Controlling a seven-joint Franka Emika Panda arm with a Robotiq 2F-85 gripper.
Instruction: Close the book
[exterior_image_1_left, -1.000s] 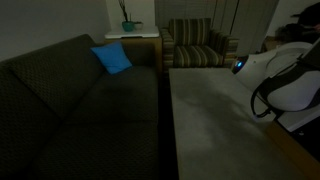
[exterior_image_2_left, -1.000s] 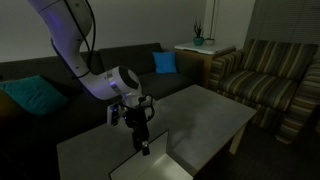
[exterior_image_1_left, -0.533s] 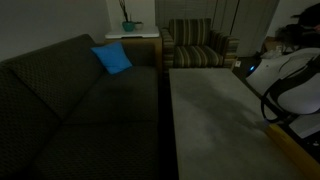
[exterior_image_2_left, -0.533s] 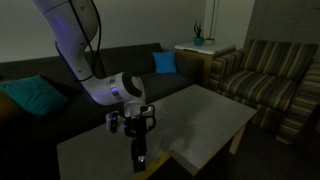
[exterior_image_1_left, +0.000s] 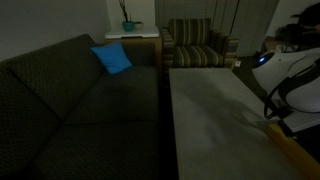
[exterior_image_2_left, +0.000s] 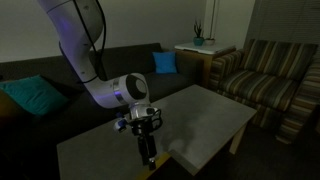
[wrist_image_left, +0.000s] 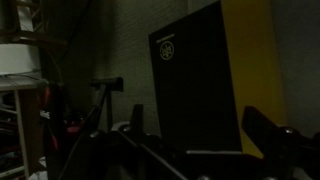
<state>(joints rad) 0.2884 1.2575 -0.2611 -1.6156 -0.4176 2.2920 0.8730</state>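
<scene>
Dim tabletop (exterior_image_2_left: 205, 112), end effector (exterior_image_2_left: 151, 157) grip unclear

The table (exterior_image_2_left: 205, 112) stands in front of the sofa (exterior_image_2_left: 60, 72). A cushion (exterior_image_2_left: 165, 62) lies on the sofa at the end next to the side table (exterior_image_2_left: 196, 49), which carries a plant (exterior_image_2_left: 198, 36). The armchair (exterior_image_2_left: 262, 72) stands beside the side table, off the table's far end. The hand (exterior_image_2_left: 149, 160) is above the table's near end.

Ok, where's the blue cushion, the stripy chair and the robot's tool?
blue cushion (exterior_image_1_left: 112, 58): in an exterior view, middle of its front face.
stripy chair (exterior_image_1_left: 190, 32): in an exterior view, on its backrest.
tool (exterior_image_2_left: 150, 156): in an exterior view, between its fingertips.
</scene>
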